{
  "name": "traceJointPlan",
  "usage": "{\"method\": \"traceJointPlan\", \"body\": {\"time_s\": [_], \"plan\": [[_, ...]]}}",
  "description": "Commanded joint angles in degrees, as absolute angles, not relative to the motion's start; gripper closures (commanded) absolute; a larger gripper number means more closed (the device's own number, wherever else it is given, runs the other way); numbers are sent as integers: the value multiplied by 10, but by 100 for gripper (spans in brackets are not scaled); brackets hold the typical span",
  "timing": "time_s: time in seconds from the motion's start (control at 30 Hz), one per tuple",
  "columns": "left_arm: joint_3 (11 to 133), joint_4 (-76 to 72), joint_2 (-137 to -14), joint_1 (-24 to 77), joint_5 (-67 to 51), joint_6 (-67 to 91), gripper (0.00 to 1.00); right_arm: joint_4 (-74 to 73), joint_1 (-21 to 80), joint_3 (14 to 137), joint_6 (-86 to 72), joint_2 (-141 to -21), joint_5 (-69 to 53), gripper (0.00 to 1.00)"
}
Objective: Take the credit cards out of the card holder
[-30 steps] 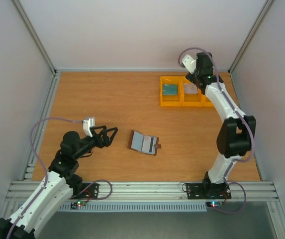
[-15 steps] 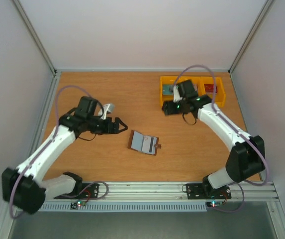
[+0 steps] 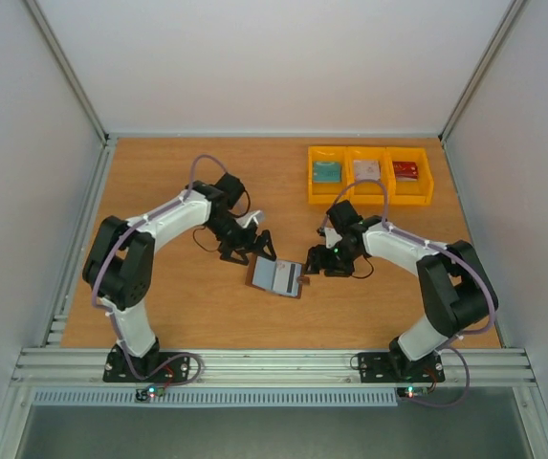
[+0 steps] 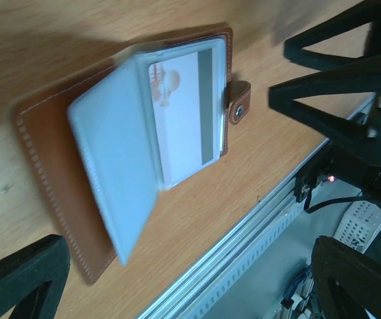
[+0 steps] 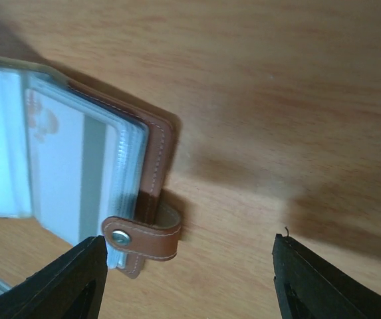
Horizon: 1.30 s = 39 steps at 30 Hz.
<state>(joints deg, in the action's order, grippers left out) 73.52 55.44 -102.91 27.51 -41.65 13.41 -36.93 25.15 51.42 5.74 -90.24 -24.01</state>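
Note:
The brown card holder lies open on the table, its snap tab pointing right. A whitish card with a grey stripe sits in its clear pocket and also shows in the right wrist view. My left gripper is open and empty, just above the holder's far left edge; its fingers straddle the holder. My right gripper is open and empty at the holder's right side, its fingers either side of the tab. Teal, whitish-grey and red cards lie in the bins.
Three yellow bins stand in a row at the back right. The table's metal front rail runs along the near edge, and grey walls close in the sides and back.
Both arms have swung in to the holder: the left from the near left, the right from over the yellow bins. The holder has not moved.

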Motion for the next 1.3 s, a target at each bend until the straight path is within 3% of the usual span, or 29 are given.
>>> {"method": "traceJointPlan", "body": {"time_s": [0.0, 0.17, 0.27, 0.37, 0.63, 0.83, 0.97, 1.2, 1.27], "plan": [[748, 554, -1076, 286, -443, 141, 1, -316, 256, 495, 32, -920, -277, 31], [735, 547, -1070, 295, -437, 143, 5, -281, 257, 479, 22, -941, -318, 31], [714, 540, -1074, 311, -458, 175, 22, -262, 257, 479, 9, -956, -336, 32], [703, 517, -1079, 332, -473, 204, 28, -247, 258, 477, 1, -960, -342, 32], [800, 590, -1042, 309, -406, 172, 20, -248, 262, 458, 1, -954, -324, 33], [769, 634, -1018, 286, -286, 172, 1, -247, 262, 458, 1, -954, -321, 33], [734, 613, -1045, 283, -329, 183, 1, -254, 266, 459, 1, -954, -308, 33], [781, 623, -1124, 300, -398, 177, 1, -240, 273, 451, -21, -970, -310, 33], [793, 638, -1134, 301, -403, 168, 6, -230, 274, 452, -26, -977, -316, 33]]}}
